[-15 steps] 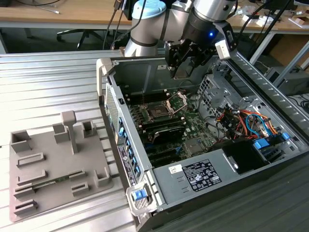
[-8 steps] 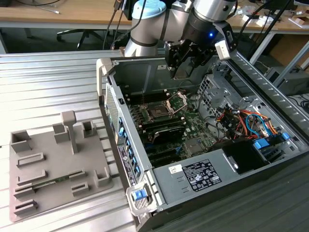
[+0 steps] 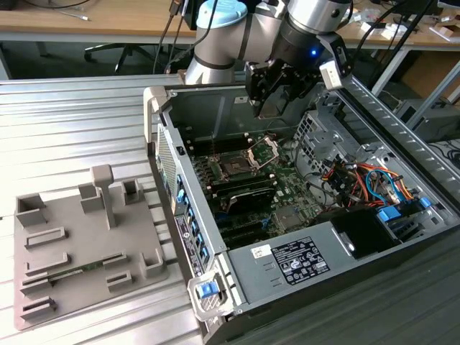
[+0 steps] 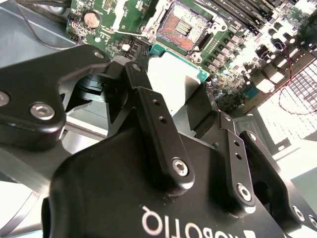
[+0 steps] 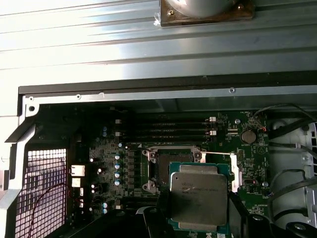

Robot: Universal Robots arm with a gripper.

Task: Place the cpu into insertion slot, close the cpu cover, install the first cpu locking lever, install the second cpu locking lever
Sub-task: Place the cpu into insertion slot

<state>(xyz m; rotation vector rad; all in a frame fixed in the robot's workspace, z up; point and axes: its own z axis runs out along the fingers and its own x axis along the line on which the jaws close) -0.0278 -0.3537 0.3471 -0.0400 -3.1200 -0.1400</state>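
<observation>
My gripper (image 3: 272, 108) hangs above the open computer case, shut on the cpu (image 5: 199, 194), a flat square chip with a dull silver top and a green edge. In the second wrist view the cpu (image 4: 174, 79) shows pale between the two black fingers (image 4: 148, 106). The insertion slot (image 3: 235, 167) lies on the green motherboard below the gripper and a little toward the exterior view's left, its dark centre uncovered. In both wrist views the insertion slot (image 4: 185, 26) (image 5: 159, 167) lies just beyond the held chip. The cpu cover (image 3: 264, 149) stands raised beside the slot.
The case wall (image 3: 180, 180) runs along the board on the exterior view's left. A power supply (image 3: 302, 262) fills the near end of the case. Coloured cables and a drive cage (image 3: 359, 180) crowd the exterior view's right. A grey fixture tray (image 3: 79, 251) lies outside the case. Long memory slots (image 5: 168, 130) lie near the socket.
</observation>
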